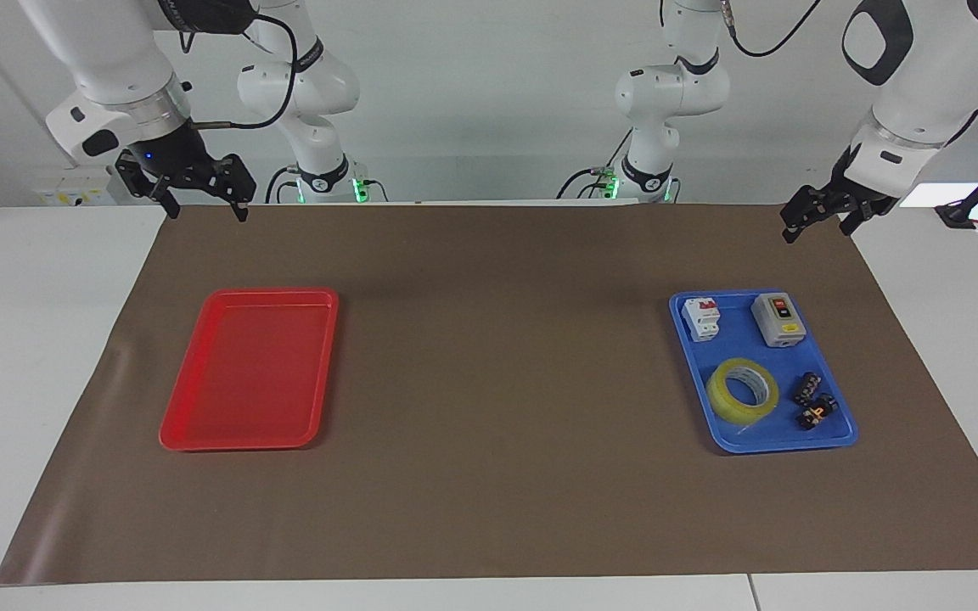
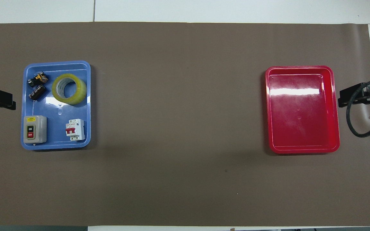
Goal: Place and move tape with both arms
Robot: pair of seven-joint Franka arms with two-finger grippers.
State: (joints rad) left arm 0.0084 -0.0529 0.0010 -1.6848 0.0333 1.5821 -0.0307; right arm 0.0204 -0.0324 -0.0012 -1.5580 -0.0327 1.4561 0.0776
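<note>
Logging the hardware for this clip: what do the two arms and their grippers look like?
Both arms are white, rounded jointed segments with dark grey joint caps and black cables looping along them. The left gripper and right gripper are black two-finger units; a small blue light shows on the right one's body. Green lights glow at both bases.

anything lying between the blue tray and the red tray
Nothing: in the overhead view only bare brown mat runs from the blue tray to the red tray. The facing view agrees.
</note>
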